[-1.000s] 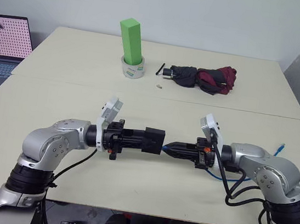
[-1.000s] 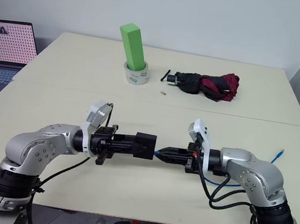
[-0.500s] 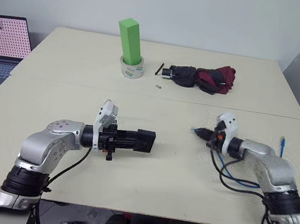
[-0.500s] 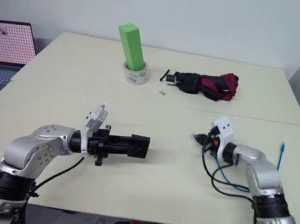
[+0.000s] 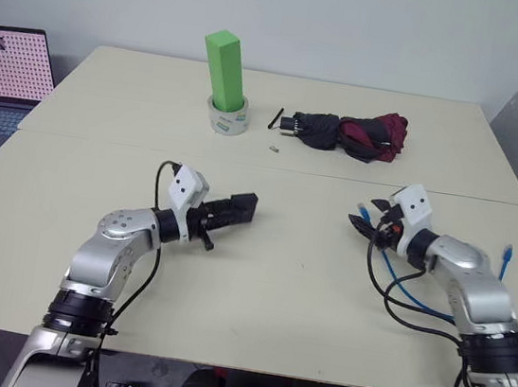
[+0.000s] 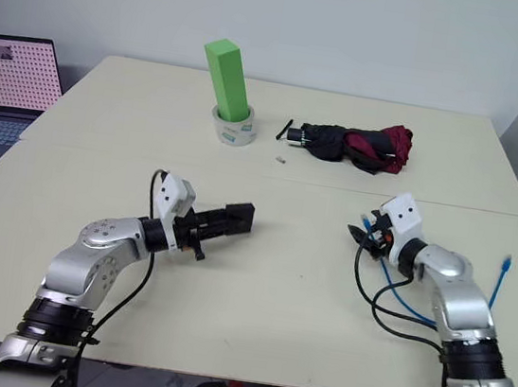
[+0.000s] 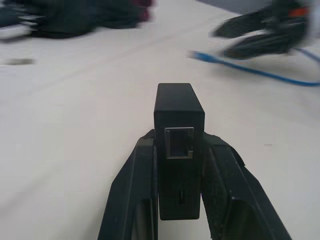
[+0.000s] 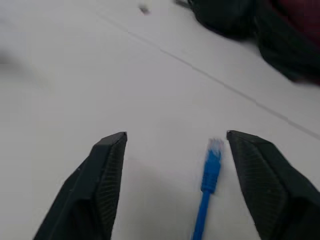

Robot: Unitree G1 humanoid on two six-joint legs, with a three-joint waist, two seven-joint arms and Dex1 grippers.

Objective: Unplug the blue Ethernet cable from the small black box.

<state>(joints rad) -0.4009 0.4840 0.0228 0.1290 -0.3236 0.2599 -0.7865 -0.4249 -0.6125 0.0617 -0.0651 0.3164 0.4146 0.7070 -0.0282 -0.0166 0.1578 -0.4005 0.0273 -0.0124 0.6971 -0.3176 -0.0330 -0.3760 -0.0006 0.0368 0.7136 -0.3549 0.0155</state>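
My left gripper (image 5: 225, 213) is shut on the small black box (image 5: 241, 207), holding it level above the table at centre left. In the left wrist view the box (image 7: 179, 145) sits between both fingers (image 7: 134, 200), and its port faces the camera with nothing in it. My right gripper (image 5: 366, 223) is open at centre right. The blue Ethernet cable (image 5: 399, 286) is free of the box. Its plug end (image 8: 213, 159) lies loose between the spread right fingers (image 8: 106, 185), touching neither. It loops on the table to a far end (image 5: 506, 253) at the right edge.
A black-and-maroon folded umbrella (image 5: 348, 136) lies at the back centre right. A green block (image 5: 225, 67) stands in a tape roll (image 5: 228, 119) at the back. A laptop (image 5: 2, 74) sits on the far left. A small item (image 5: 272, 146) lies near the table seam (image 5: 103, 143).
The plug came out of the box as both arms drew apart. The right gripper then opened and let go of the plug. The left arm swung the box left and further up the table.
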